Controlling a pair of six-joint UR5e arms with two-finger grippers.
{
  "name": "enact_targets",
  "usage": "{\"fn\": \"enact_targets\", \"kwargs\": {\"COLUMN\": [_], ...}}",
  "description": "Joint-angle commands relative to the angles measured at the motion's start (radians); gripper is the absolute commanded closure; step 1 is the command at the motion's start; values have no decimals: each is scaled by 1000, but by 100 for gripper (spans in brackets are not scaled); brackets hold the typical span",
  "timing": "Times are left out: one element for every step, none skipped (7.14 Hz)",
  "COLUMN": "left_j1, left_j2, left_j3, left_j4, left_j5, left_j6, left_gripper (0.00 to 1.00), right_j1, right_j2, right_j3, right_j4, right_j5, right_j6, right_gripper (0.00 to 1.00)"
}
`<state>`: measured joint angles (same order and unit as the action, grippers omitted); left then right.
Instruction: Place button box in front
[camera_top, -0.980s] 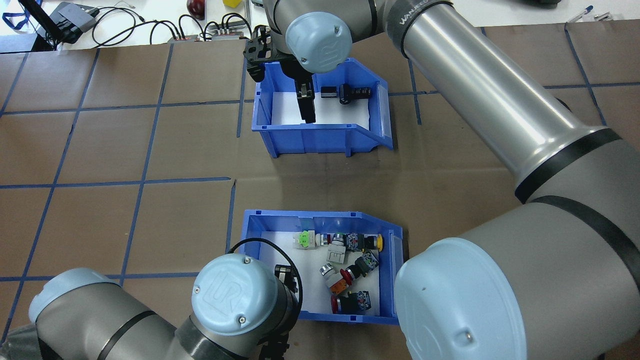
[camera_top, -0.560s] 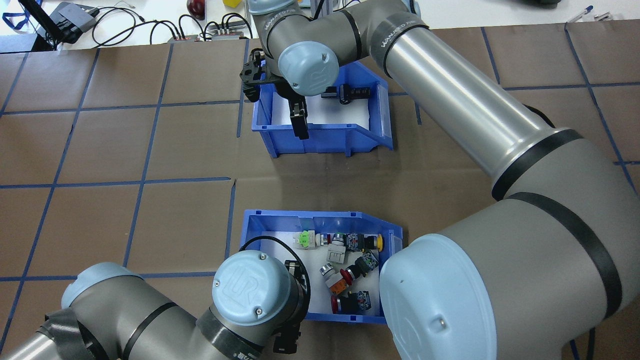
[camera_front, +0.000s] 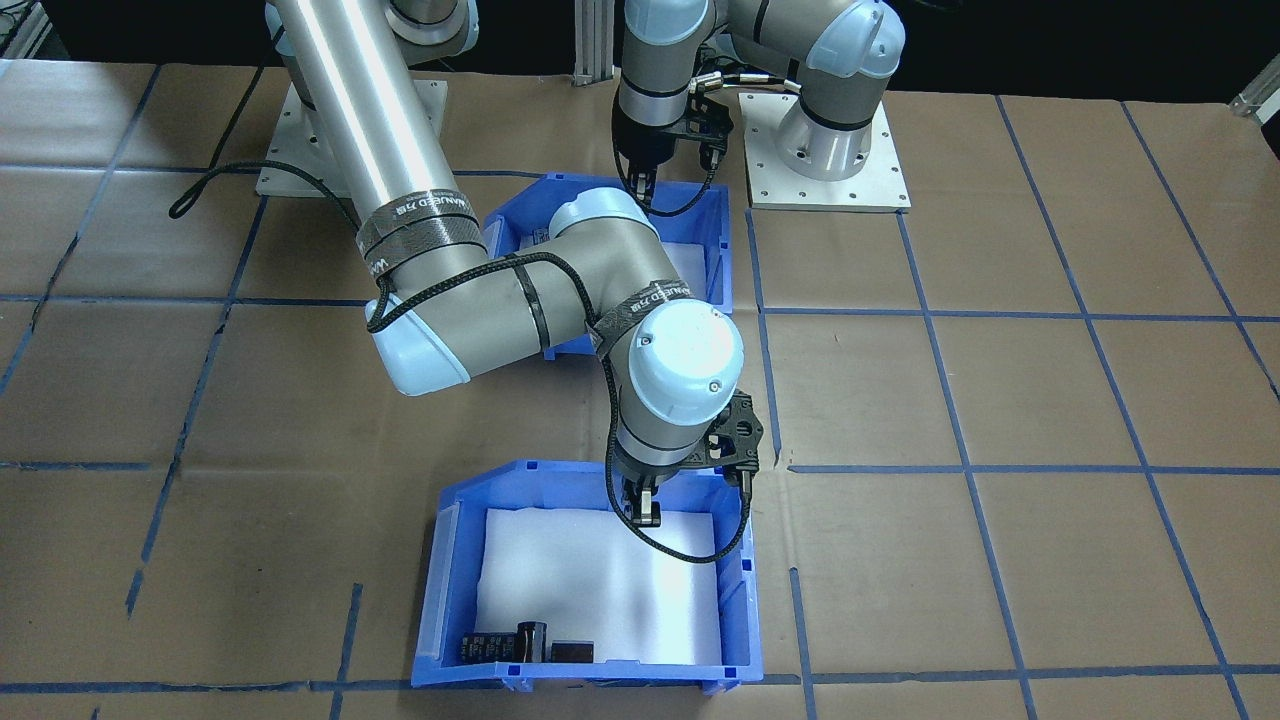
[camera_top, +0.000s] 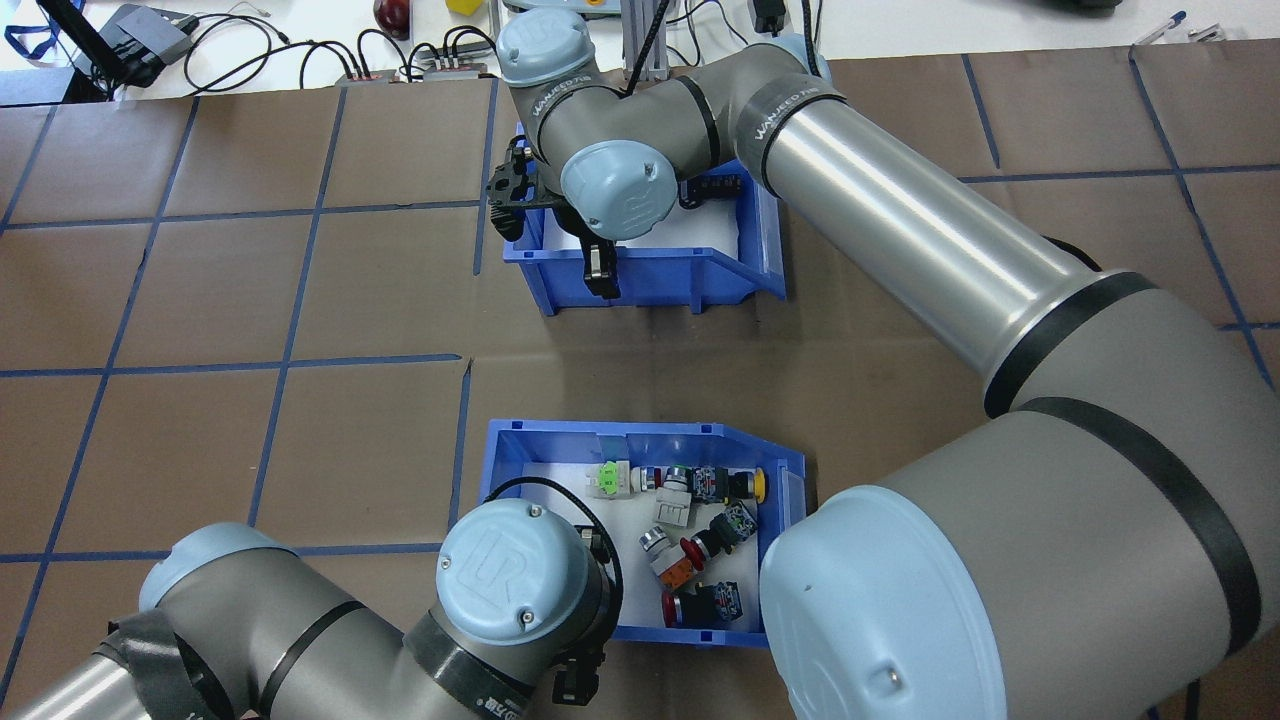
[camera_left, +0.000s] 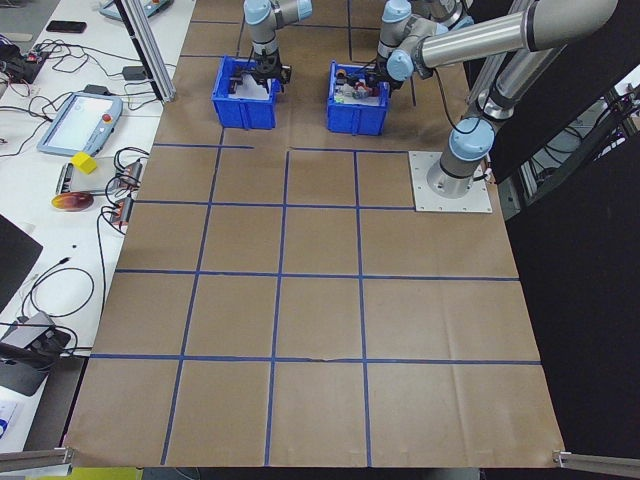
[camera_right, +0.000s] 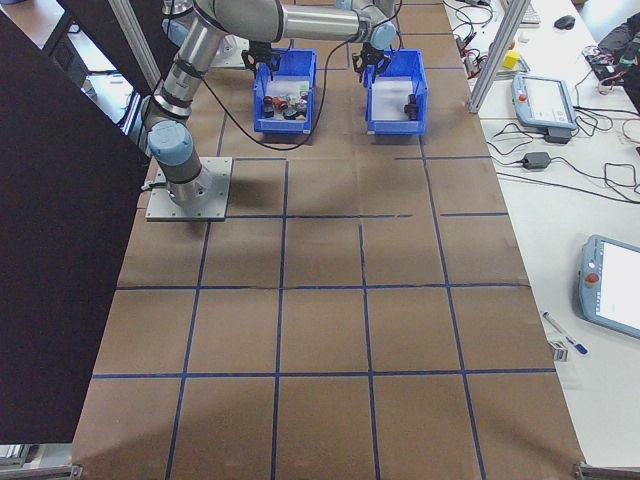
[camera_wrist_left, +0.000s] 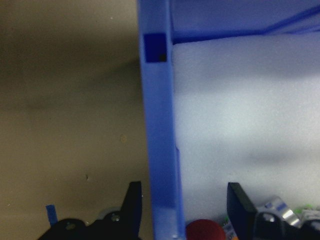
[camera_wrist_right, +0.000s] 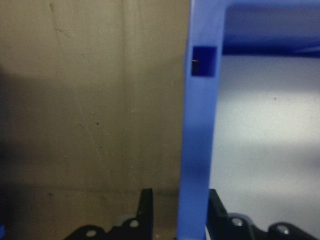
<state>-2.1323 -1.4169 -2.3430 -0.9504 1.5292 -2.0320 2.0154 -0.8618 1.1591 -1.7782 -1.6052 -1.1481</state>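
The button box (camera_top: 600, 432) is the blue bin nearer the robot, and coloured push-buttons (camera_top: 690, 540) lie on its white foam. My left gripper (camera_top: 575, 685) is open at its near-left corner. In the left wrist view the box's wall (camera_wrist_left: 160, 150) runs between the two spread fingers of the left gripper (camera_wrist_left: 185, 205). The other blue bin (camera_top: 660, 275) holds dark parts (camera_top: 705, 187). My right gripper (camera_top: 598, 272) is closing on this bin's robot-side wall (camera_wrist_right: 197, 150), with a narrow gap on the outer side.
Brown paper with blue tape lines covers the table (camera_top: 300, 400). About a bin's width of paper separates the two bins. Cables and small devices (camera_top: 150, 40) lie beyond the table's far edge. The right arm's long link (camera_top: 900, 220) spans above the table to the right of both bins.
My right gripper came down from above the dark-parts bin onto its robot-side wall. The left arm lowered a little at the button box's near wall.
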Motion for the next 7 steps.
{"fn": "enact_targets", "kwargs": {"left_j1": [0, 0, 0, 0, 0, 0, 0], "left_j2": [-2, -2, -4, -2, -2, -2, -2], "left_j3": [-1, -1, -1, -1, -1, -4, -4], "left_j4": [4, 8, 10, 9, 9, 9, 9], "left_j5": [0, -1, -9, -52, -60, -63, -63], "left_j6": [-4, -10, -8, -7, -7, -7, -10], "left_gripper": [32, 36, 39, 45, 50, 61, 76], "right_j1": [-4, -6, -26, -53, -117, -176, -222], "right_j2": [-22, -46, -66, -88, -111, -132, -152], "right_j3": [-15, -39, -45, -38, -32, -23, 14], "right_j4": [-3, -3, -1, -3, 2, 6, 6], "right_j5": [-1, -7, -9, -25, -33, -35, -41], "right_j6": [-1, -5, -13, -65, -155, -244, -319], "right_gripper": [93, 93, 94, 94, 94, 94, 95]}}
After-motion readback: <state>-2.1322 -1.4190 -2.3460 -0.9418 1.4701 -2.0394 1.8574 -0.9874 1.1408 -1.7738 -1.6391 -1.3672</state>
